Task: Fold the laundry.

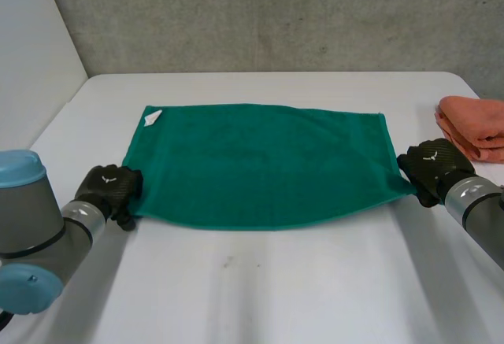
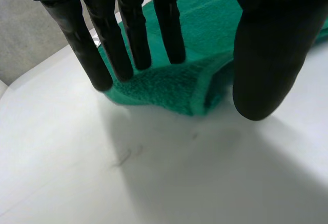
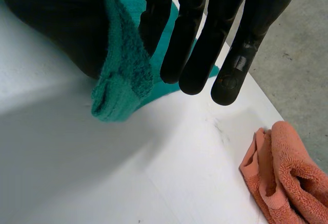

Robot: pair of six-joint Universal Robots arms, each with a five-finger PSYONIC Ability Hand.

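Note:
A green towel [image 1: 260,163] lies flat in the middle of the white table [image 1: 260,289], with a white tag [image 1: 153,117] at its far left corner. My left hand [image 1: 110,186] is at the towel's near left corner. In the left wrist view that hand [image 2: 128,34] has straight fingers over the towel corner [image 2: 169,88] and its thumb stands apart beside it, so the corner rests loose on the table. My right hand [image 1: 433,167] is at the near right corner. There its thumb and fingers [image 3: 195,39] pinch the towel's edge [image 3: 123,80], lifted slightly.
A folded orange towel [image 1: 476,123] sits at the table's right edge, just beyond my right hand, and also appears past that hand's fingertips [image 3: 287,178]. Bare table stretches in front of the green towel. A grey wall stands behind the table.

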